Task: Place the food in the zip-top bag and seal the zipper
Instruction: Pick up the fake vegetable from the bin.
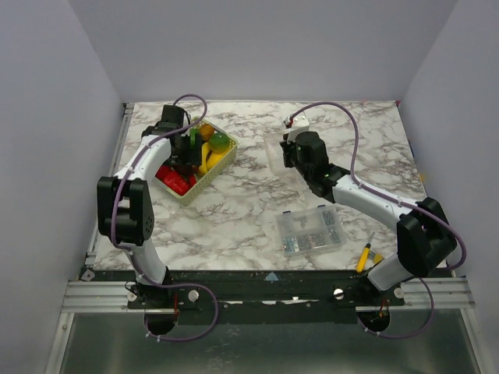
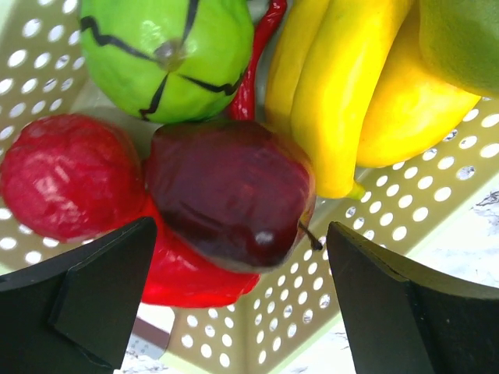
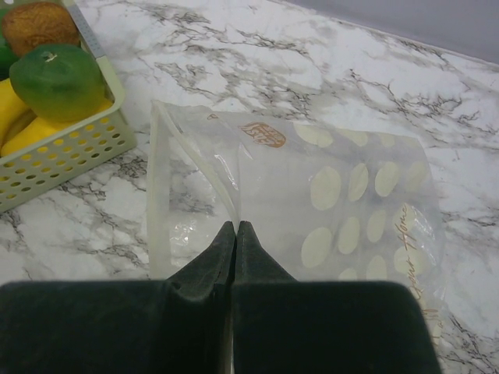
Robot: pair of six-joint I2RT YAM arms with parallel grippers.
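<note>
Left hand (image 2: pixel 242 257): wide open, nothing held; its fingers (image 2: pixel 93 292) stand on either side of the dark red apple (image 2: pixel 226 195), above it.
Right hand (image 3: pixel 235 227): jaws pressed together at a crease in the zip-top bag (image 3: pixel 351 195), apparently pinching its upper film.
Food: all in the lattice basket (image 2: pixel 437 202); none in the bag. Touching the apple: a red round fruit (image 2: pixel 66 175), a green piece with black lines (image 2: pixel 156 54), bananas (image 2: pixel 335 93).
Bag: held up off the counter (image 1: pixel 249 210) by the right hand, well apart from the basket, between the two arms' working ends. The mouth looks slack on the basket side. Zipper strip not discernible.
Step in hand: first pick, by the look of it; loading not yet begun, sealing far off.
Next move calls for: lowering the left hand around the apple, closing on its widest part, then lifting straight up.
In the way: tight packing; the neighbours may be nudged or dragged. The glossy apple may slip.
Also on the counter: clear compartment box (image 1: pixel 312 230) and yellow-handled tool (image 1: pixel 364 259), near the right arm's base, off the basket-to-bag path.
</note>
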